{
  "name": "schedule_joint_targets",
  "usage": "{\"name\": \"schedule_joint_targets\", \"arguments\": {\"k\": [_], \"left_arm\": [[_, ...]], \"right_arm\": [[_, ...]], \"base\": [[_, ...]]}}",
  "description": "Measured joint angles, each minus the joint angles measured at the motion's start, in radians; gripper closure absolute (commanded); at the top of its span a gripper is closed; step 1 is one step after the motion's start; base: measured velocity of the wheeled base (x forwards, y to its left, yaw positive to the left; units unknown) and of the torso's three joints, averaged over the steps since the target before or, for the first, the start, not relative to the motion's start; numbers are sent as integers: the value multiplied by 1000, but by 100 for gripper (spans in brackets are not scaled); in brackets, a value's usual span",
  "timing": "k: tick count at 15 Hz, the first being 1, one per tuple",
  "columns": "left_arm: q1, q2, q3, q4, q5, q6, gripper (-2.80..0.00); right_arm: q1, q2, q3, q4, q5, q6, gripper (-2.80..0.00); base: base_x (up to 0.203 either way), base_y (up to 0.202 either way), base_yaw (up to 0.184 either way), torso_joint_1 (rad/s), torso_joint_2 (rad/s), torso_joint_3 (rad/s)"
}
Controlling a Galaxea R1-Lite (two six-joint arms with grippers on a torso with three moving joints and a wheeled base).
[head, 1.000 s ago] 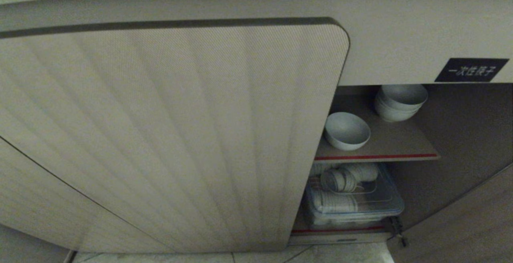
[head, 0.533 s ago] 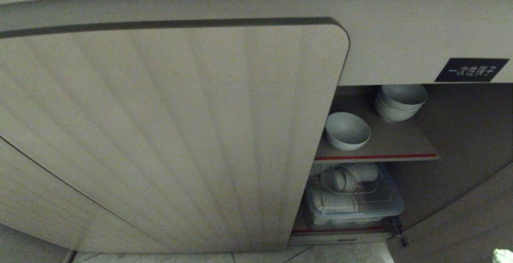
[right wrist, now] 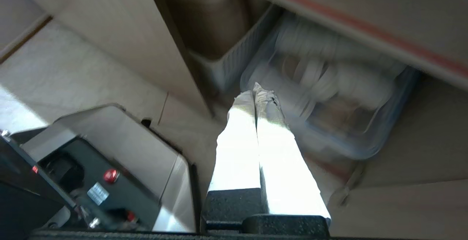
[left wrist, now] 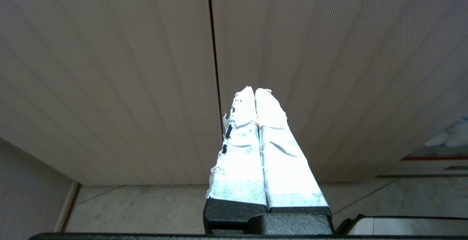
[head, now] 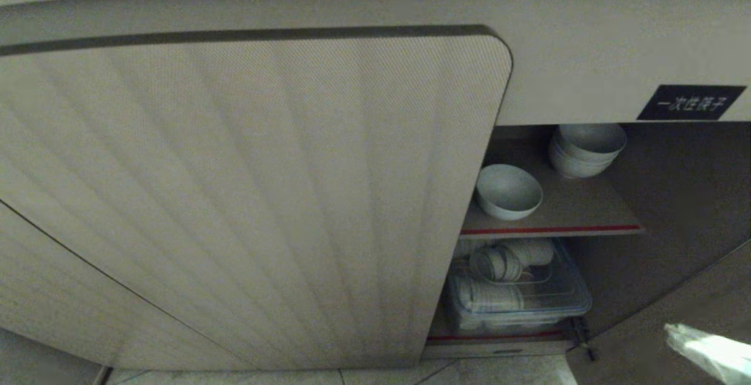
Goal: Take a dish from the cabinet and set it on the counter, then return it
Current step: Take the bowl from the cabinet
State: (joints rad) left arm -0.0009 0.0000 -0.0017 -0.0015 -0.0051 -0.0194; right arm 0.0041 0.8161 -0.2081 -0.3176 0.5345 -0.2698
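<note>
Clear bin [head: 578, 300] holds stacked white cups [head: 490, 297] — dish [head: 508, 191] on shelf [head: 587, 209].

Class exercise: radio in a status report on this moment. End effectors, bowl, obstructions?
Right end effector shut, empty, low by the cabinet. Left end effector shut, facing door. Bowl on shelf, untouched. Opening unobstructed.

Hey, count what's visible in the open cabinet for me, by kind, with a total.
Single white bowl on the shelf: 1
Stack of white bowls behind it: 1 stack, bowl count unclear
Clear plastic bin of white dishes below: 1
Light basket beside the bin: 1
Total: 4 items
</note>
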Motion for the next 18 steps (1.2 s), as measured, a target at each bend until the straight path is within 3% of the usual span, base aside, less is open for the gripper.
{"name": "schedule_joint_targets", "arguments": {"k": [3,6,11,13,18], "left_arm": [[0,0,0,0,0,0,0],[0,0,0,0,0,0,0],[0,0,0,0,0,0,0],[0,0,0,0,0,0,0],[0,0,0,0,0,0,0]], "right_arm": [[3,123,1,-14,2,14,0],[33,246,-4,-50,3,79,0],[131,454,-51,-248,-4,262,0],[155,533,-109,-300,-35,313,0],[167,656,-201,-355,-186,341,0]], "base": [[0,0,0,0,0,0],[0,0,0,0,0,0],[0,0,0,0,0,0],[0,0,0,0,0,0],[0,0,0,0,0,0]]}}
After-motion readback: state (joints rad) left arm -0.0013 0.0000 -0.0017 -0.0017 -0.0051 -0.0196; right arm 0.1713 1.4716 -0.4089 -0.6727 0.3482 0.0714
